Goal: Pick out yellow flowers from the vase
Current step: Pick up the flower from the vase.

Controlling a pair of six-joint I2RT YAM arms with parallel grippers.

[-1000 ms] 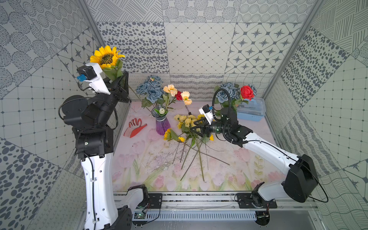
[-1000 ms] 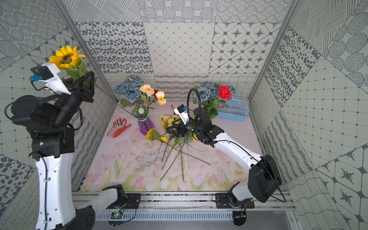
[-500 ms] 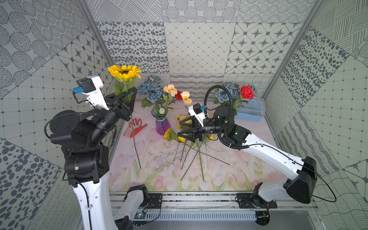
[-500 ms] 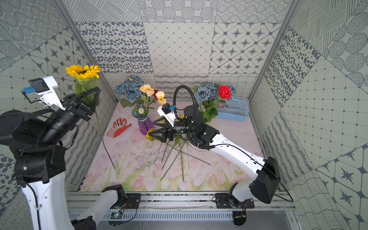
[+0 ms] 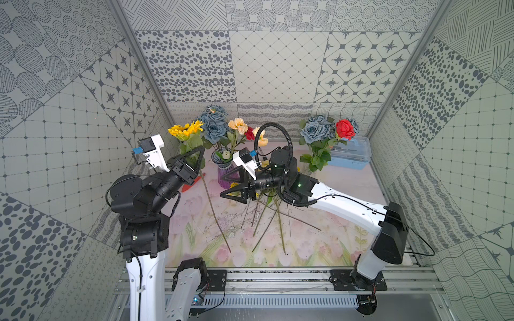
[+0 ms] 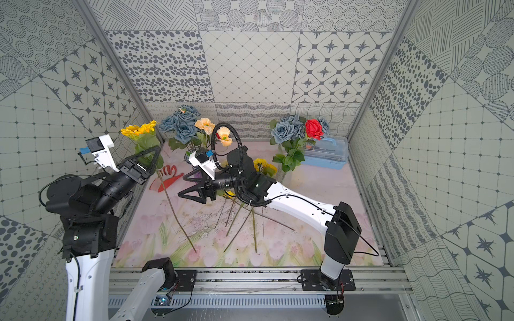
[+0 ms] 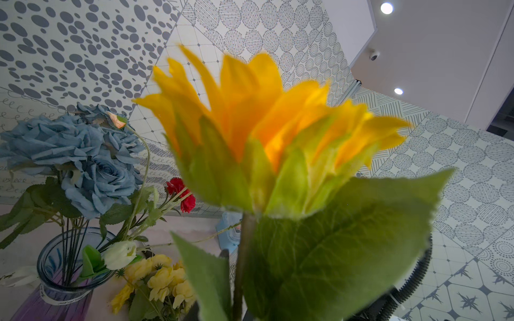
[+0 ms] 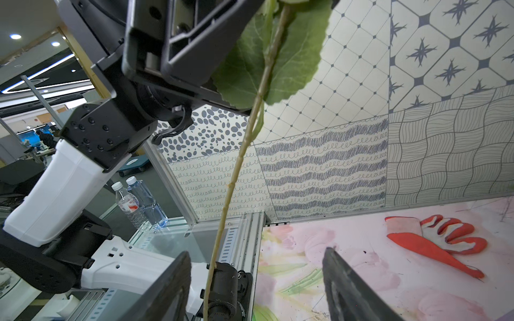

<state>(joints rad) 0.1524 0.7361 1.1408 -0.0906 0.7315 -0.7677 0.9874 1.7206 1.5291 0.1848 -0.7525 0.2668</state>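
My left gripper [image 5: 195, 159] is shut on the stem of a yellow sunflower [image 5: 185, 130], just under its leaves. It holds the flower upright, to the left of the purple glass vase [image 5: 222, 178]. The long stem [image 5: 214, 214] slants down to the mat. My right gripper [image 5: 223, 186] is open and points left at that stem. In the right wrist view the stem [image 8: 236, 172] passes between the fingers [image 8: 178, 278], close to one of them. Pale yellow flowers [image 7: 158, 278] lie by the vase [image 7: 64, 264], partly under the right arm.
Grey-blue roses [image 5: 214, 125] and peach poppies [image 5: 237, 125] stand in the vase. A second bunch with a red rose [image 5: 345, 129] and a blue plastic box [image 5: 350, 155] are at the back right. A red-and-white glove [image 8: 434, 239] lies left; loose stems [image 5: 267, 222] fan over the mat.
My left arm brought the sunflower down from high by the left wall to beside the vase. My right gripper left the flower pile, swung left toward the stem and opened wider.
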